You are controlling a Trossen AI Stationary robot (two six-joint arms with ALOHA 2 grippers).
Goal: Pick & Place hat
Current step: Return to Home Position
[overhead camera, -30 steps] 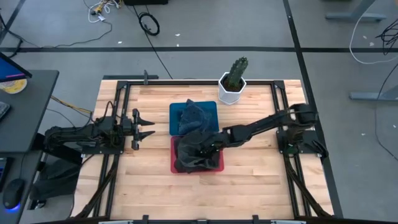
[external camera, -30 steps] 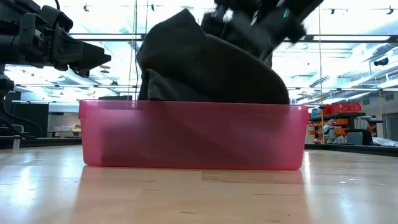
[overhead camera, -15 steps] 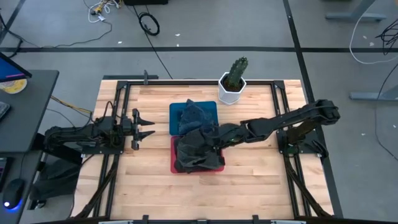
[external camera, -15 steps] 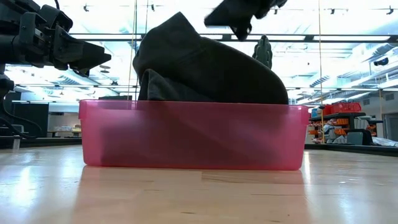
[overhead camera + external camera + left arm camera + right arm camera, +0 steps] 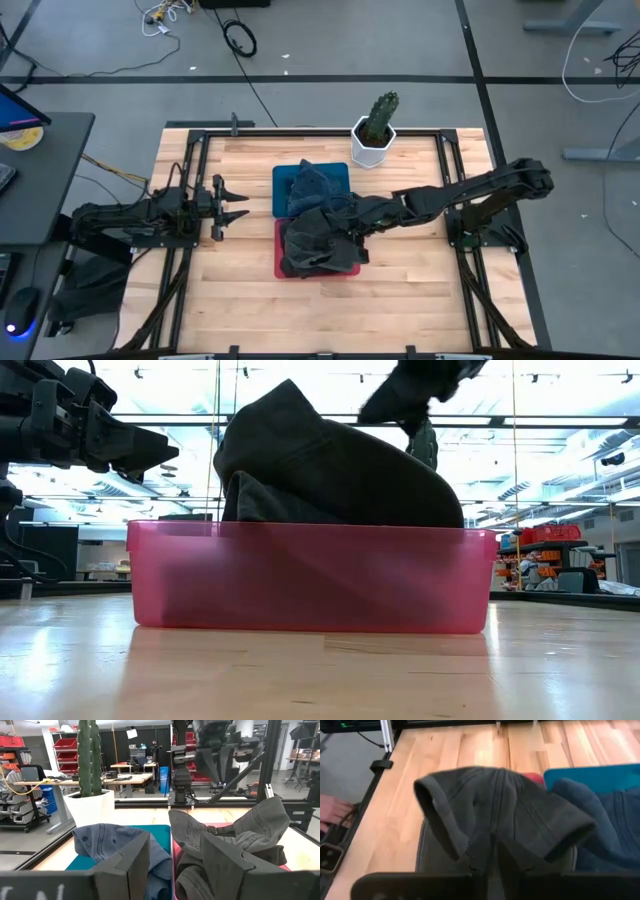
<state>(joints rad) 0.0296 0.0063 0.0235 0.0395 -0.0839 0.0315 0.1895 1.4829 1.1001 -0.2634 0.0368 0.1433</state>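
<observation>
A dark grey hat (image 5: 312, 245) (image 5: 330, 470) (image 5: 495, 810) lies crumpled in the red bin (image 5: 310, 580) (image 5: 279, 270), its crown standing above the rim. My right gripper (image 5: 354, 226) (image 5: 400, 405) (image 5: 492, 862) hovers just above the hat's right side, its fingers a narrow gap apart and touching nothing. A blue hat (image 5: 312, 188) (image 5: 115, 842) sits in the teal bin (image 5: 281, 178) just behind. My left gripper (image 5: 236, 205) (image 5: 150, 455) (image 5: 175, 865) waits open near the table's left edge, pointing at the bins.
A potted cactus in a white pot (image 5: 375, 130) (image 5: 90, 762) stands at the far edge, behind the teal bin. Bare wood lies in front of the red bin and on either side of both bins. A black frame borders the table.
My right gripper has risen off the grey hat and drawn back a little toward the table's right edge, its arm lifting. The hat has stayed in the red bin, its top settling slightly.
</observation>
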